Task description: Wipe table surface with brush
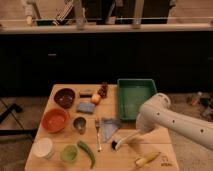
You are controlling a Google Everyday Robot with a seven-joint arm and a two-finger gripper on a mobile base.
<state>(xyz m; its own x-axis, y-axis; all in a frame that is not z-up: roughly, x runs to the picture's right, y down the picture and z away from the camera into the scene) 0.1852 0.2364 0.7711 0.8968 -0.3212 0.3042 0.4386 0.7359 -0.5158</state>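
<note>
Starting at the left side of the table surface (114, 162), a white cup (43, 147) stands near the front corner, and behind it there is an orange bowl (55, 120) and then a dark brown bowl (64, 97). A little more to the right are a green cup (69, 153), a long green pepper (86, 153) lying just beside it, and a small metal cup (79, 124). Behind these lie a blue sponge (86, 107) and a small orange fruit (95, 98). Near the middle, a metal fork (98, 135) lies along the left edge of a blue cloth (109, 129). Right of the cloth is the brush (126, 139): its black bristle head is down on the wood near the front of the table, and its white handle goes up and to the right into the gripper (138, 131), which is closed on the handle's upper end. The green tray (134, 97) sits behind the gripper. A banana (148, 159) lies at the front, near the brush head but apart from it. The white robot arm (172, 122) comes in from the right edge.
</note>
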